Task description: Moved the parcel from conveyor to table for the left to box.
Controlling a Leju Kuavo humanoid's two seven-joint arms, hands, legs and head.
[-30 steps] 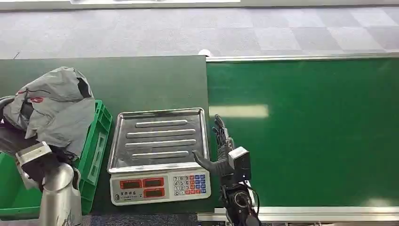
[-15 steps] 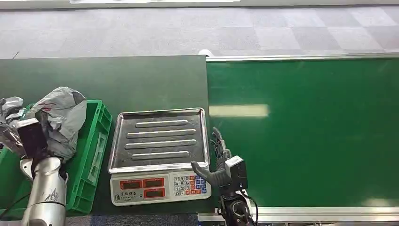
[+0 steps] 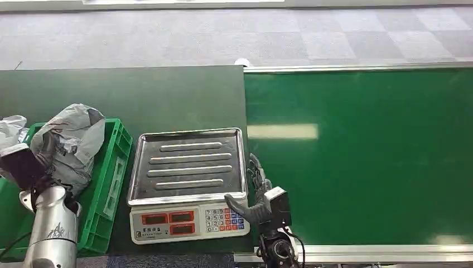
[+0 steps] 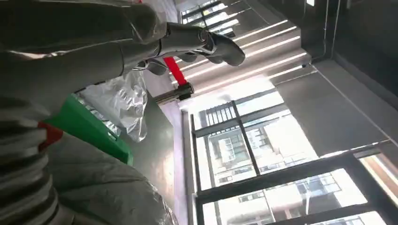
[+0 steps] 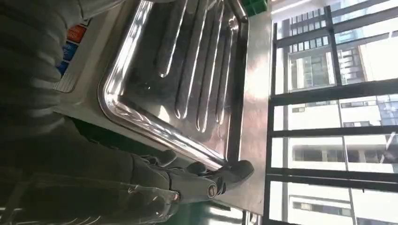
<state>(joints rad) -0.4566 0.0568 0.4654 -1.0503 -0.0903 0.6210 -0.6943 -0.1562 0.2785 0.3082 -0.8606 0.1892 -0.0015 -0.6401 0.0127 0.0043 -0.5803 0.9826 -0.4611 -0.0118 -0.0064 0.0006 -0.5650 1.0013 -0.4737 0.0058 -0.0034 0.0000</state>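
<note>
Head view: both hands at the tabletop, the parcel (image 3: 70, 142) lying in the green crate (image 3: 114, 167).
The left hand (image 3: 22, 166) sits against the grey parcel at the crate's far part; whether its fingers hold the wrap I cannot tell. The right hand (image 3: 255, 192) holds nothing, fingers extended along the right edge of the scale (image 3: 188, 184), thumb towards the keypad, beside the steel tray (image 5: 187, 70). The green conveyor (image 3: 362, 156) lies to the right.
</note>
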